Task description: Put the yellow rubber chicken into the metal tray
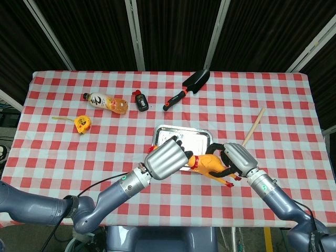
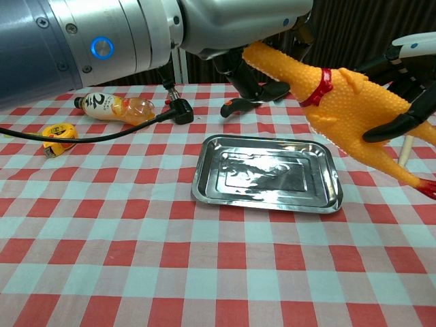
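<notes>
- Hanging in the air above the near right part of the metal tray [image 2: 266,174], the yellow rubber chicken [image 2: 347,102] is held between both hands, clear of the tray's surface.
- The chicken is bright yellow with a pimpled skin, a red collar round its neck and red feet at the end of a thin leg; in the chest view it slopes from the neck at upper left down to the feet at lower right.
- The left hand [image 1: 167,157] grips the chicken's neck end; its fingers are wrapped round the neck, and part of the head shows past the hand's left side in the head view.
- The right hand [image 1: 236,160] has dark fingers [image 2: 390,124] curled round the chicken's body, clamped on it.
- In the chest view the right hand is cut off at the picture's right edge, and the left forearm fills the top left, hiding the table's far edge behind it.
- In the head view the left hand covers the tray's near left corner.
- The tray lies flat on the red checked tablecloth [image 1: 63,152], shiny and rectangular.
</notes>
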{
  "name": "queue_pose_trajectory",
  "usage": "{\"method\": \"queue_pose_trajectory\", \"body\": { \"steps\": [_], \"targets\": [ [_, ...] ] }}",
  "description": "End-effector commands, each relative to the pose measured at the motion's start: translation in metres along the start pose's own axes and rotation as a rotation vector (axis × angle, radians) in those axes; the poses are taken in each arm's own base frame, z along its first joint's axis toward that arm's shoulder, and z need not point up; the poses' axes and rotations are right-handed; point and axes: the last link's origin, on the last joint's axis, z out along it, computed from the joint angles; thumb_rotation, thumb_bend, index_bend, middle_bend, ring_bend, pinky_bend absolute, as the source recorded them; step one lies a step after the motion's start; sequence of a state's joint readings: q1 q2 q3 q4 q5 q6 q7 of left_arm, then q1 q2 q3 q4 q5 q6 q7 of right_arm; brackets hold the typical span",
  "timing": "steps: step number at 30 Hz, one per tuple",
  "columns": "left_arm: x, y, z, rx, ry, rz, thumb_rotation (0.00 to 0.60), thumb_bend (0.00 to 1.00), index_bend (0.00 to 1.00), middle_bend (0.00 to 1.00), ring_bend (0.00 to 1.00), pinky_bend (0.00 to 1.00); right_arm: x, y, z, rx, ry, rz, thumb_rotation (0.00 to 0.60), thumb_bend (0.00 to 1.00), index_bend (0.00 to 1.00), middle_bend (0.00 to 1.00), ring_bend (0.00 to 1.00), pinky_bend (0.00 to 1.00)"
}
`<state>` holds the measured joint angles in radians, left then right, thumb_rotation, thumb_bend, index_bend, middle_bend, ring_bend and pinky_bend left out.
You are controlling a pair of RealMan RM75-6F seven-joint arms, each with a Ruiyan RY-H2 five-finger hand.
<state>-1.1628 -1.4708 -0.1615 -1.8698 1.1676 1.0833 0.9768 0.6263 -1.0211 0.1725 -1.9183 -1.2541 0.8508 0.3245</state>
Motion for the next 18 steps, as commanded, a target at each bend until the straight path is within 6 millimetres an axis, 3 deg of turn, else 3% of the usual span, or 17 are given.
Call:
{"method": "queue_pose_trajectory", "body": {
  "steps": [1, 6, 13, 15, 16, 18],
  "targets": [
    [-0.0015, -0.0002, -0.0003, 0.0, -0.006, -0.004, 0.6, 0.69, 0.64, 0.72, 0.63, 0.65, -0.0009, 0.0012, 0.0011, -0.006, 0.02, -0.013, 0.6, 0.74, 0.99, 0.89, 0.9, 0.88],
    [-0.0029, 0.001, -0.0015, -0.006, -0.023, -0.043, 0.6, 0.69, 0.64, 0.72, 0.63, 0.65, -0.0027, 0.0011, 0.0024, -0.011, 0.035, -0.019, 0.6, 0.84, 1.0, 0.99, 0.99, 0.94],
    [-0.0047, 0.0002, -0.0029, -0.007, -0.027, -0.041, 0.6, 0.69, 0.64, 0.72, 0.63, 0.65, -0.0037, -0.0011, 0.0002, -0.009, 0.036, -0.033, 0.6, 0.86, 1.0, 1.0, 1.0, 0.96],
    [-0.0056, 0.0002, -0.0032, -0.008, -0.027, -0.04, 0.6, 0.7, 0.64, 0.72, 0.63, 0.65, -0.0037, -0.0017, -0.0015, -0.007, 0.04, -0.033, 0.6, 0.86, 1.0, 0.99, 0.95, 0.92],
    [-0.0058, 0.0, -0.0034, -0.007, -0.027, -0.041, 0.6, 0.7, 0.64, 0.72, 0.63, 0.65, -0.0039, -0.0019, -0.0027, -0.006, 0.039, -0.034, 0.6, 0.85, 0.97, 0.95, 0.87, 0.86],
    [-0.0063, -0.0005, -0.0037, -0.006, -0.024, -0.04, 0.6, 0.7, 0.64, 0.72, 0.63, 0.65, -0.0047, -0.0016, -0.0062, -0.007, 0.02, -0.046, 0.6, 0.75, 0.83, 0.83, 0.7, 0.72]
  ]
}}
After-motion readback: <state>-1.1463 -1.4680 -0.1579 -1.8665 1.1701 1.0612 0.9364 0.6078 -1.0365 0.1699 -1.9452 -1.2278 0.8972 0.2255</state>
